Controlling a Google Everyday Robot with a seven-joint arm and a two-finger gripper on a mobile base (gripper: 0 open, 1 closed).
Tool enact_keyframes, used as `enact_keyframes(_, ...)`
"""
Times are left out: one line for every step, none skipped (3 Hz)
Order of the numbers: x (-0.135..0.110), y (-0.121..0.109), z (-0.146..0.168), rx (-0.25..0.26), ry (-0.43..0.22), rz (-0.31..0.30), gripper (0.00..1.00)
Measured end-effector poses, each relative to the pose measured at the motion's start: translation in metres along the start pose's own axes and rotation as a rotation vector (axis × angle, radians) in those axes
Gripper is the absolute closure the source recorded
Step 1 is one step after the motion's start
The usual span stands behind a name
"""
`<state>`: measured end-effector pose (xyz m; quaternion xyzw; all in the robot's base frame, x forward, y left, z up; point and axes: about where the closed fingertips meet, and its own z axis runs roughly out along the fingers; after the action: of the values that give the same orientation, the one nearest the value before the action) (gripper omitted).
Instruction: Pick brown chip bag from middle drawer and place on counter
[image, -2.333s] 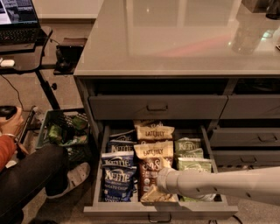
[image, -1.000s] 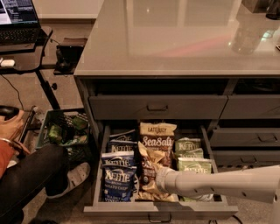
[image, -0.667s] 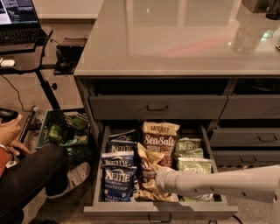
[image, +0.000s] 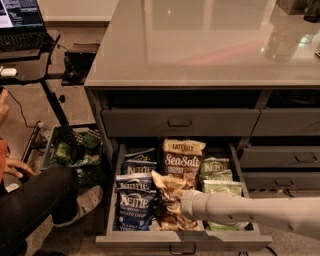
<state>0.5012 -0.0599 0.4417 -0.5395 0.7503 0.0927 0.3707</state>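
Observation:
The middle drawer (image: 180, 241) stands pulled open below the counter (image: 210, 40). The brown chip bag (image: 182, 159) stands tilted up in the drawer's middle, its "Sea Salt" face toward the camera, with a separate crumpled bag in front of it. My gripper (image: 175, 198) reaches in from the right on a white arm and is buried in that crumpled bag, closed on it. The fingertips are hidden by the bag.
Blue Kettle bags (image: 134, 200) fill the drawer's left side and green Kettle bags (image: 216, 172) the right. A shut drawer front (image: 180, 122) sits above. A seated person (image: 30, 200), a green basket (image: 75, 147) and a black desk with laptop (image: 25, 50) are at the left.
The front brown chip bag has crumpled, showing the "Sea Salt" face of the bag behind it. The arm has shifted slightly. The person's hand at the left has moved.

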Motion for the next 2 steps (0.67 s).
enact_keyframes(-0.037,-0.018,-0.046,-0.031,-0.066,-0.041,1.0)
enact_keyframes(-0.076,-0.039,-0.092,-0.037,-0.131,-0.082,1.0)
